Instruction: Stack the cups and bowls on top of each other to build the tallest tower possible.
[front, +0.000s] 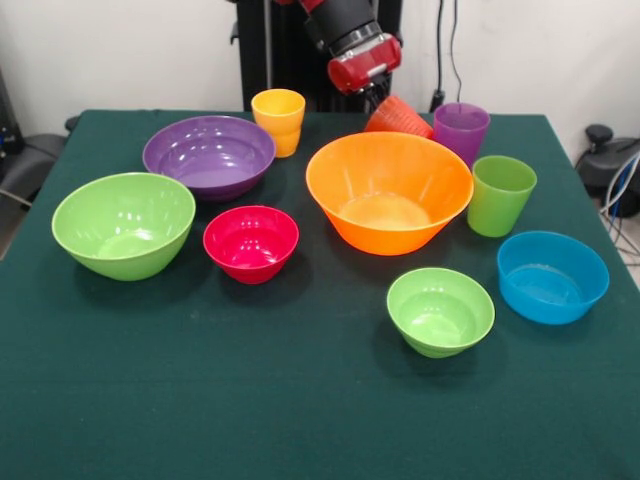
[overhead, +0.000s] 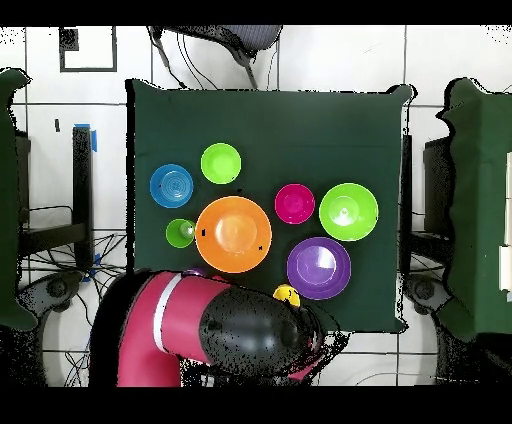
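Observation:
My gripper (front: 380, 100) hangs at the far side of the table, just behind the orange bowl (front: 388, 192). It is shut on the rim of an orange-red cup (front: 399, 117), which is tilted on its side. Around it stand the purple bowl (front: 210, 154), the big green bowl (front: 124, 223), the magenta-red bowl (front: 250, 242), the small green bowl (front: 440, 310) and the blue bowl (front: 552, 275). A yellow cup (front: 279, 120), a purple cup (front: 460, 131) and a green cup (front: 500, 193) stand upright. In the overhead view my arm (overhead: 230, 335) hides the gripper.
The bowls and upright cups rest on a dark green tablecloth (front: 250, 400). The overhead view shows the orange bowl (overhead: 233, 234) in the middle, with the blue bowl (overhead: 171, 185) and the green cup (overhead: 180, 233) to its left. Cables and chairs surround the table.

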